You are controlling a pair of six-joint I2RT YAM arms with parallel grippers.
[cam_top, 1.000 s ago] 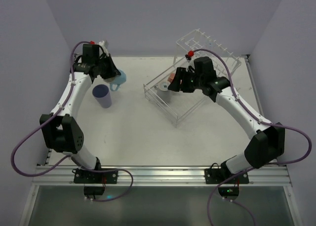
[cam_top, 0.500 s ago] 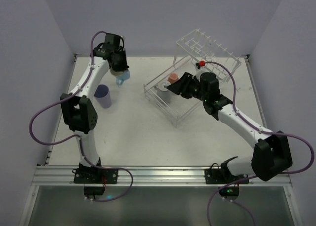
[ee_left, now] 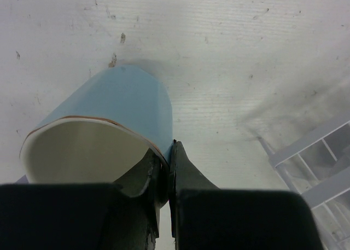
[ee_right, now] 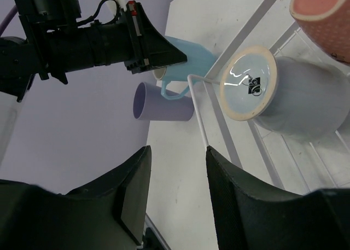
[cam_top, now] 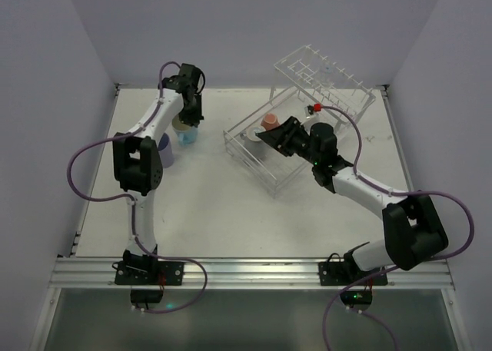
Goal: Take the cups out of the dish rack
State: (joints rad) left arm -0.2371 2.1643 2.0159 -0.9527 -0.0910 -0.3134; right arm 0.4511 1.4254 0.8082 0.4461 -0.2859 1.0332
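Note:
My left gripper [cam_top: 187, 122] is shut on the rim of the light blue cup [cam_top: 187, 135], one finger inside its cream interior [ee_left: 82, 151] and one outside, low over the table at the far left. The lavender cup [cam_top: 161, 148] stands beside it, partly behind the left arm. In the clear dish rack [cam_top: 283, 174], the salmon-pink cup [cam_top: 270, 122] and the grey-blue cup [ee_right: 306, 110], base toward me, lie in the basket's left corner. My right gripper [ee_right: 178, 151] hovers open above that corner with nothing between its fingers.
The rack's raised tilted tier [cam_top: 327, 74] stands at the back right. A rack corner [ee_left: 320, 162] shows at the right of the left wrist view. Walls close in the table on the left, back and right.
The left arm has swung round its elbow with the blue cup still gripped, ending slightly nearer. The right gripper has drawn toward the rack's left corner and its jaws have narrowed.

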